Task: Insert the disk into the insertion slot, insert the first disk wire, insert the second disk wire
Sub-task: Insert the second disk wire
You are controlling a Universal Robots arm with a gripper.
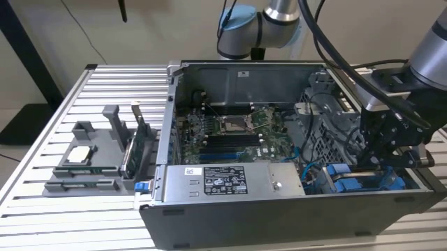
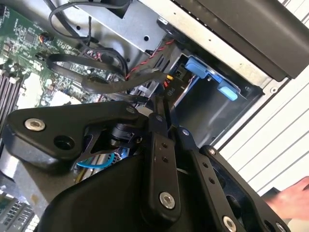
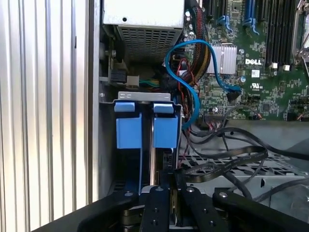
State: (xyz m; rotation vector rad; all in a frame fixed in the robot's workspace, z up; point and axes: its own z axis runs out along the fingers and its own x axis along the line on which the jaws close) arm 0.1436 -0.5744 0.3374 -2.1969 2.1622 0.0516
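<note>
So I had one arm working, and its gripper [image 1: 383,159] hung inside the open computer case [image 1: 279,209], at the end toward the exterior view's right, just above the insertion slot [image 1: 363,180]. From the first wrist view the fingers [image 3: 159,203] looked drawn in to a narrow gap, pinched on something beside the blue fittings; I could not tell for certain what it was, and the disk itself I could not make out as a separate thing. I counted two blue plastic tabs [image 3: 145,123] side by side at the mouth of the slot in that view (the same blue showed in the second wrist view [image 2: 210,77], seated in the grey metal bay). One light-blue cable [image 3: 193,72] looped from the motherboard [image 3: 251,53] toward the bay, and several black cables [image 3: 227,159] lay just beside the fingers. One grey power-supply box [image 1: 234,180] sat in the case near the front wall. Outside the case, on the slatted table [image 1: 104,83], one grey fixture tray [image 1: 87,167] held spare parts, well apart from the gripper. One hand [image 2: 292,198] showed at the edge of the second wrist view.
</note>
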